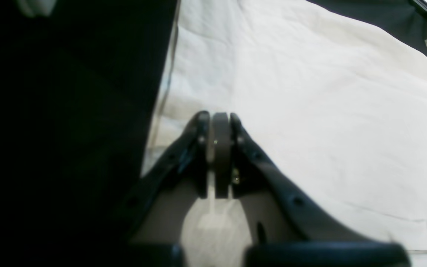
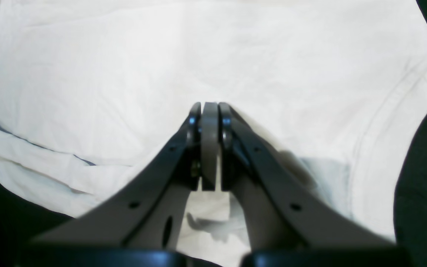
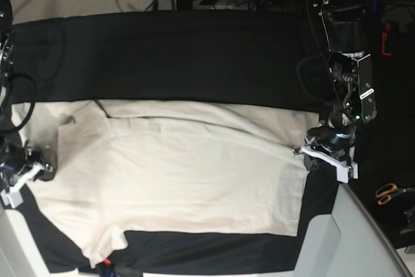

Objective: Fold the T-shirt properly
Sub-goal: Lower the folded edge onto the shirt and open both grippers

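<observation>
Shirt spread mostly flat on black table, one long edge turned over; that fold now being laid down. Left claw and right claw both closed, tips at opposite ends. Sleeve and body folds remain.

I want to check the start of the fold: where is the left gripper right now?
In the base view the left gripper sits at the right, at the T-shirt's right edge on the black table cloth, jaws shut.
</observation>
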`<state>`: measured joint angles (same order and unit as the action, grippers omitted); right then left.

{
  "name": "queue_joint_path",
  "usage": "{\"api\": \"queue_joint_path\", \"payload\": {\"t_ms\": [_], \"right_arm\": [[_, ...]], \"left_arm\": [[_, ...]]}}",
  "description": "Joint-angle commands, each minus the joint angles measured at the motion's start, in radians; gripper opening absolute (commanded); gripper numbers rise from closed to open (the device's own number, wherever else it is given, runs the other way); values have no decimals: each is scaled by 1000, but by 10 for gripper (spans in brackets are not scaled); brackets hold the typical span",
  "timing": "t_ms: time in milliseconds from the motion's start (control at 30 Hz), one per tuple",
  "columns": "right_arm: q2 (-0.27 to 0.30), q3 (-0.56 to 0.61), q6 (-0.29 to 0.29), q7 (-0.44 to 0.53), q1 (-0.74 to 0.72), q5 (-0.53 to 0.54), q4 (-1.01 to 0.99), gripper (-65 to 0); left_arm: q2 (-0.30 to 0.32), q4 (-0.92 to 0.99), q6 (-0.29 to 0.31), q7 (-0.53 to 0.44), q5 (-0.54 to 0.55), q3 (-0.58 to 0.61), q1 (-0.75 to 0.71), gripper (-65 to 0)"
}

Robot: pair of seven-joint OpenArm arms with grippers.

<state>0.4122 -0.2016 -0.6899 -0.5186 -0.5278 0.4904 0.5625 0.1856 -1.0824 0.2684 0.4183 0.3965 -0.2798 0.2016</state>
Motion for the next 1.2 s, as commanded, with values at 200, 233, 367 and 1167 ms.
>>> {"api": "queue_joint_path", "payload": {"t_ms": [200,233,367,1167], "right_arm": [[17,1,-8,84,-16,21,14,-645],[17,1,-8,84,-16,20,14,-645],[14,1,-8,82,-16,20,14,-645],[-29,-422,-8,-130,134,103,247,-326]], "left_arm": [[30,-9,7,-63,14,0,12,-650],[28,-8,7,-65,14,1,11,-650],[28,-5,7,-66,14,-2,11,-650],[45,-238,7,17,25,-135,-72,-262]]}}
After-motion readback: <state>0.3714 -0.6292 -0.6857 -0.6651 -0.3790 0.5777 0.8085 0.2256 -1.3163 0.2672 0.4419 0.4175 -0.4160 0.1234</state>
